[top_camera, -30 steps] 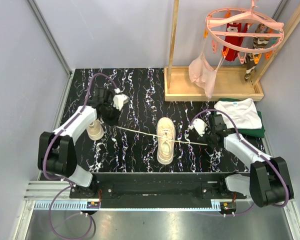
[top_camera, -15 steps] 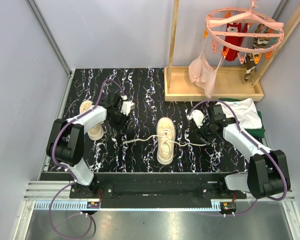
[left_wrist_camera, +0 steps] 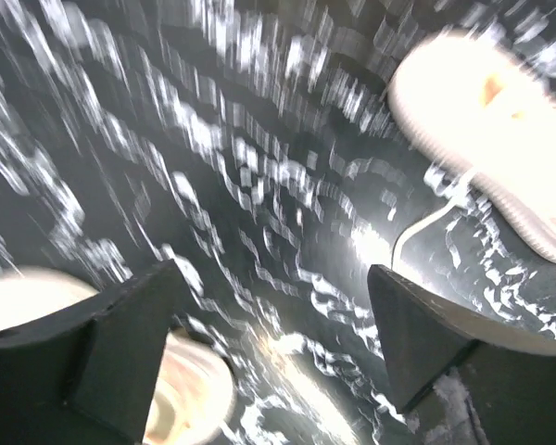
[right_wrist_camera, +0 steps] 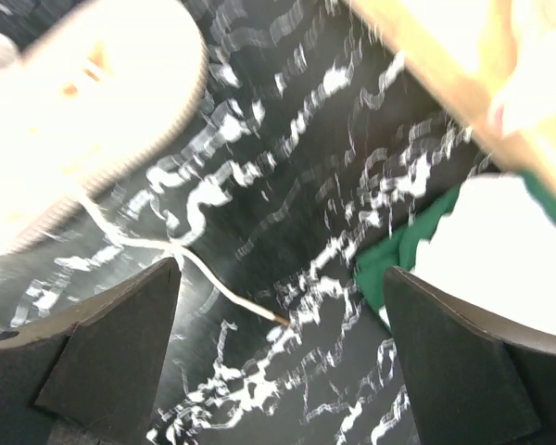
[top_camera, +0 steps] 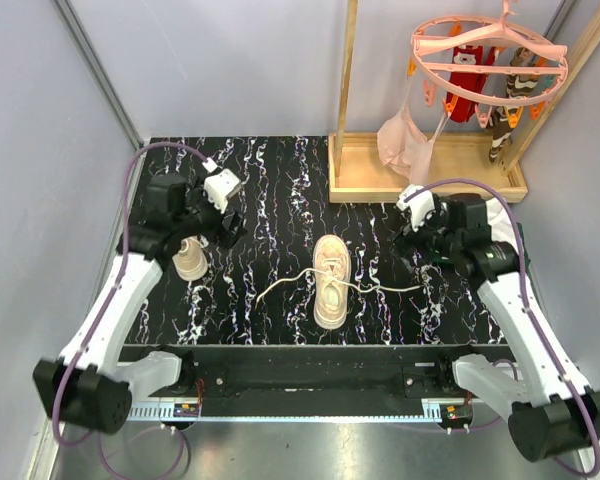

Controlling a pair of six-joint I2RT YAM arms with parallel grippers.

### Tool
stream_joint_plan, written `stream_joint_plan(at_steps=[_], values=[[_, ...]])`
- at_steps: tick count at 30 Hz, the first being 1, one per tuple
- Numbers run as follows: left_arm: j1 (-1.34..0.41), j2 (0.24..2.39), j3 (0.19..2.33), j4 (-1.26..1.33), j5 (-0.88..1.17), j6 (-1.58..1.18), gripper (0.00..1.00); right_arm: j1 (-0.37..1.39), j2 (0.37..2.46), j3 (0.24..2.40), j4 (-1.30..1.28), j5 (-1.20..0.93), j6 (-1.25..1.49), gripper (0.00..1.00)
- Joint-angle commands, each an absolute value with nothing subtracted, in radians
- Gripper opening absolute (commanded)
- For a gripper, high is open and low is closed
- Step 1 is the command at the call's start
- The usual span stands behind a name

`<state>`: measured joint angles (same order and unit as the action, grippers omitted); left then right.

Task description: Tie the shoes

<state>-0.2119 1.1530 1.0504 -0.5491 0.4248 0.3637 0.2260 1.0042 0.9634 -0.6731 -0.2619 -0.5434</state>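
Note:
One beige shoe (top_camera: pixel 331 281) lies in the middle of the black marbled table, toe away from the arms. Its white laces (top_camera: pixel 280 283) trail slack to both sides, and the right lace end (top_camera: pixel 418 289) rests on the table. The other shoe (top_camera: pixel 190 260) lies at the left, partly under my left gripper (top_camera: pixel 223 226). That gripper is open and holds nothing; its wrist view shows the middle shoe (left_wrist_camera: pixel 500 120) at upper right and the left shoe (left_wrist_camera: pixel 190 394) below. My right gripper (top_camera: pixel 416 247) is open above the lace tip (right_wrist_camera: pixel 283 320), with the middle shoe (right_wrist_camera: pixel 83 111) at upper left.
A wooden rack base (top_camera: pixel 430 172) stands at the back right, with a pink round hanger (top_camera: pixel 490 50) of small clothes above it. A white shirt (top_camera: pixel 495 222) on green cloth (right_wrist_camera: pixel 398 264) lies beside my right gripper. Grey walls close in both sides.
Both grippers opened and let go of the lace ends. The taut laces fell slack on the table. Both arms drew back and up from the middle shoe.

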Motion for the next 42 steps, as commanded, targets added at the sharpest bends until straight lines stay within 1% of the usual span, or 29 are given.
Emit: stream_joint_plan(at_steps=[1, 2, 4, 7, 8, 12, 13, 15, 16, 18, 20, 24, 30, 40, 42], values=[[-0.219, 1.048, 0.997, -0.465, 0.635, 0.512, 0.88, 0.222, 0.914, 0.985, -0.672, -0.448, -0.497, 1.00], [-0.221, 1.031, 0.989, -0.468, 0.672, 0.529, 0.90, 0.222, 0.898, 0.970, -0.670, -0.472, -0.499, 1.00], [-0.221, 1.023, 0.957, -0.468, 0.764, 0.599, 0.99, 0.221, 0.888, 0.942, -0.672, -0.523, -0.534, 1.00], [-0.290, 1.064, 0.962, -0.511, 0.753, 0.664, 0.99, 0.221, 0.890, 0.928, -0.687, -0.557, -0.607, 1.00], [-0.345, 1.116, 0.980, -0.559, 0.744, 0.707, 0.99, 0.221, 0.909, 0.930, -0.689, -0.560, -0.609, 1.00], [-0.466, 1.259, 0.999, -0.584, 0.605, 0.707, 0.86, 0.221, 1.003, 0.933, -0.738, -0.568, -0.652, 1.00], [-0.482, 1.288, 1.002, -0.584, 0.604, 0.704, 0.78, 0.221, 1.023, 0.927, -0.742, -0.561, -0.652, 1.00], [-0.517, 1.365, 1.006, -0.562, 0.604, 0.683, 0.68, 0.222, 1.086, 0.922, -0.747, -0.539, -0.646, 0.98], [-0.528, 1.390, 1.006, -0.549, 0.600, 0.670, 0.60, 0.221, 1.106, 0.922, -0.750, -0.531, -0.640, 0.97], [-0.549, 1.459, 1.015, -0.488, 0.578, 0.609, 0.50, 0.222, 1.156, 0.920, -0.753, -0.528, -0.627, 0.95], [-0.558, 1.518, 1.029, -0.441, 0.578, 0.557, 0.43, 0.222, 1.192, 0.913, -0.759, -0.529, -0.626, 0.92], [-0.571, 1.591, 1.052, -0.381, 0.574, 0.517, 0.37, 0.222, 1.239, 0.896, -0.755, -0.512, -0.627, 0.88], [-0.578, 1.672, 1.095, -0.359, 0.621, 0.486, 0.29, 0.222, 1.279, 0.891, -0.752, -0.499, -0.612, 0.86], [-0.603, 1.724, 1.114, -0.353, 0.652, 0.477, 0.28, 0.222, 1.285, 0.881, -0.750, -0.485, -0.621, 0.85], [-0.607, 1.730, 1.115, -0.350, 0.650, 0.477, 0.25, 0.222, 1.284, 0.881, -0.749, -0.486, -0.620, 0.85]])
